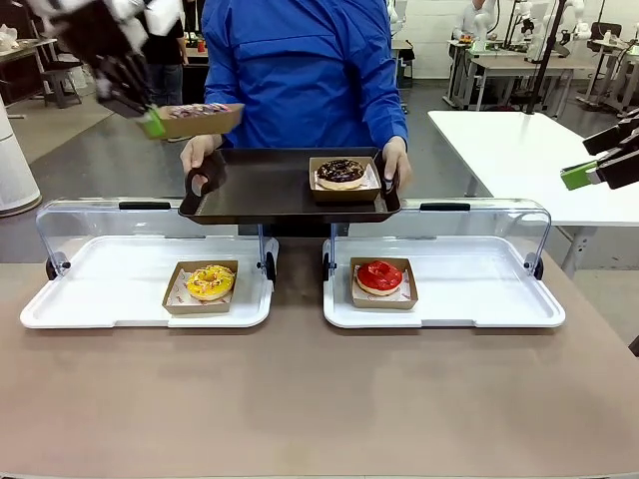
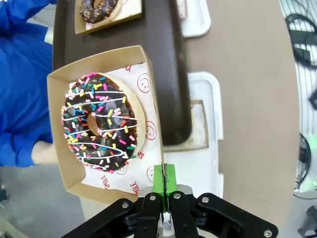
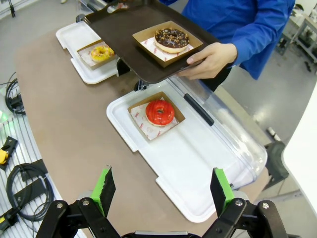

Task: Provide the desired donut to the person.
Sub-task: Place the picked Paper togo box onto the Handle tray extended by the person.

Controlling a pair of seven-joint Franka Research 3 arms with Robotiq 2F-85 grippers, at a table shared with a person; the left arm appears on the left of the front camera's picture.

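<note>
Left gripper (image 2: 164, 184) clamped on brown cardboard tray of chocolate sprinkle donut (image 2: 98, 122) — apparently above person's dark serving tray (image 1: 262, 192), right gripper (image 3: 162, 190) spread wide — empty.

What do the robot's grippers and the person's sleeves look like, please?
The left gripper and the right gripper have black linkage bodies with silver screws and bright green pads on the fingers. The person wears a bright blue long-sleeved jacket; the hands are bare, without gloves.
</note>
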